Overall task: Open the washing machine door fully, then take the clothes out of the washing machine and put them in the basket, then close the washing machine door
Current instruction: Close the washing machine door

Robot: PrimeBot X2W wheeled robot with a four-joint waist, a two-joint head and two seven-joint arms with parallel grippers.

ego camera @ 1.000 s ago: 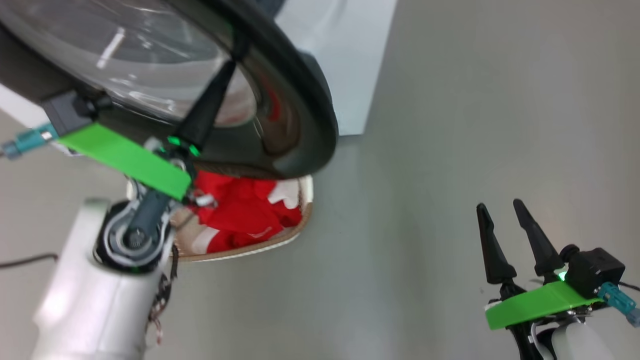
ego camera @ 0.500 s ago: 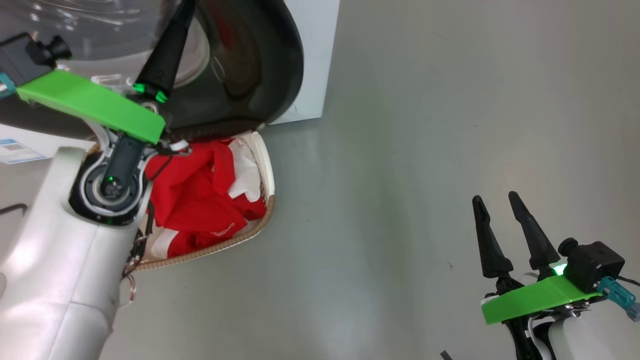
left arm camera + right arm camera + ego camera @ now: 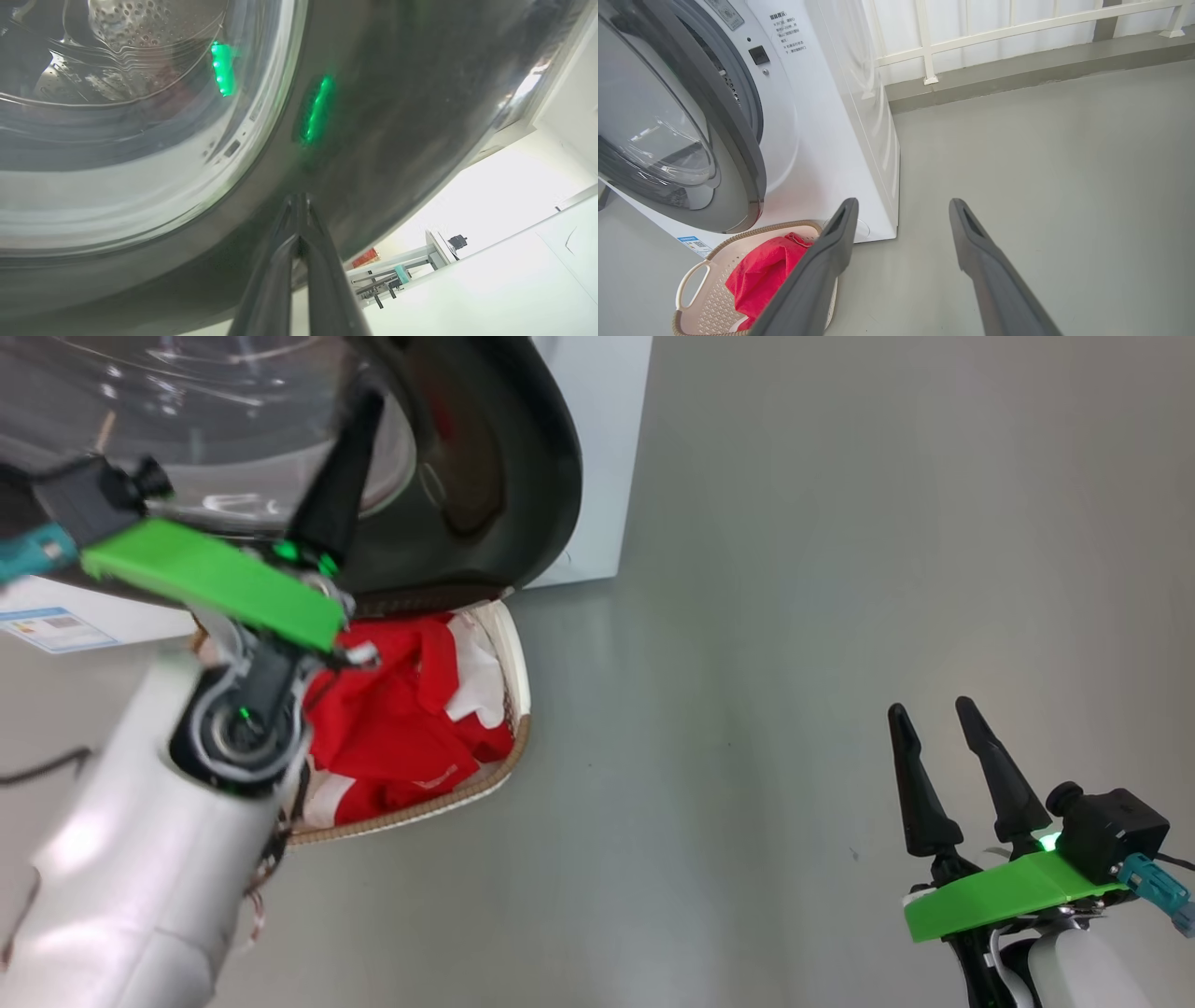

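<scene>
The washing machine door, at eleven o'clock in the head view, is seen ajar: a wide glossy black rim around a bulging clear glass bowl, through which the perforated drum is glimpsed. The left gripper is pressed together, its tips laid at that rim. The right gripper, at four o'clock, is spread and empty. Red and white clothes are heaped in the basket, at nine o'clock below the door, beside the white washing machine.
</scene>
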